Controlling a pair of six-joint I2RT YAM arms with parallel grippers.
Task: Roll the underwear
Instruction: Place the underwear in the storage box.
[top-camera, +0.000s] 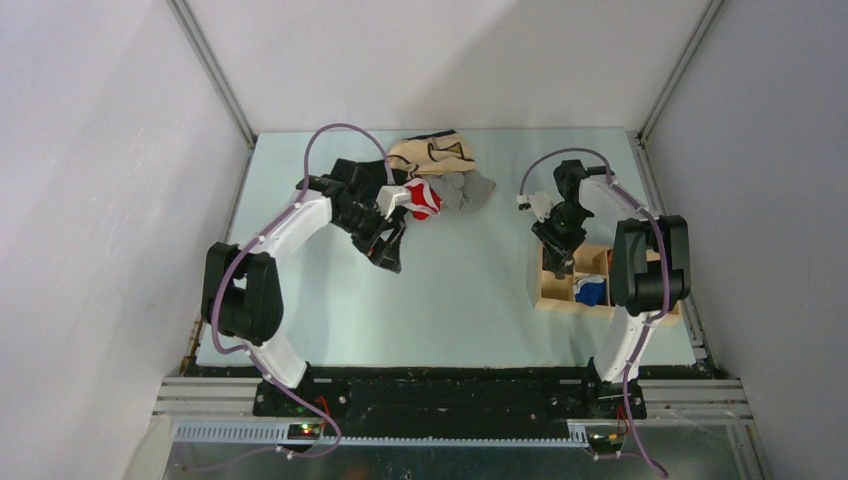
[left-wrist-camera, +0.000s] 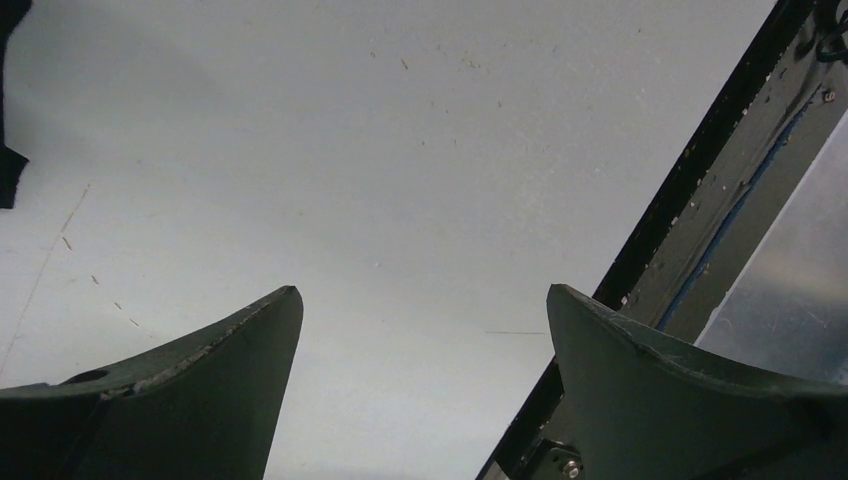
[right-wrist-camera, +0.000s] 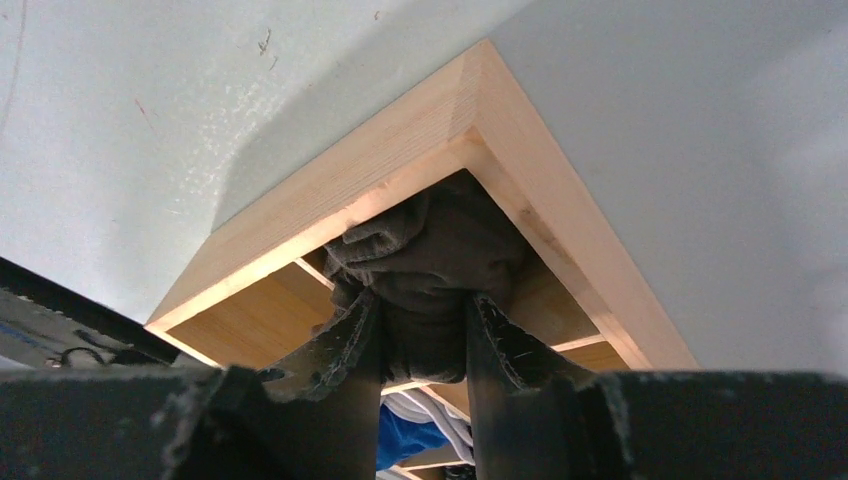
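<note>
The underwear (right-wrist-camera: 430, 250) is a bunched roll of dark olive-brown fabric, pressed into the corner compartment of a wooden divided box (right-wrist-camera: 400, 150). My right gripper (right-wrist-camera: 420, 310) is shut on the roll, with a finger on each side of it. From above, the right gripper (top-camera: 557, 262) reaches down into the box's (top-camera: 560, 302) far-left cell and hides the roll. The left gripper (left-wrist-camera: 420, 295) stands wide open over bare table with nothing between its fingers. In the top view the left gripper (top-camera: 388, 258) hangs left of centre.
A heap of clothes lies at the back: a beige garment with dark trim (top-camera: 432, 152), a red and white piece (top-camera: 422, 197), a grey one (top-camera: 468, 192). Blue and white cloth (top-camera: 591, 291) fills another cell. The table's black front edge (left-wrist-camera: 650, 250) shows.
</note>
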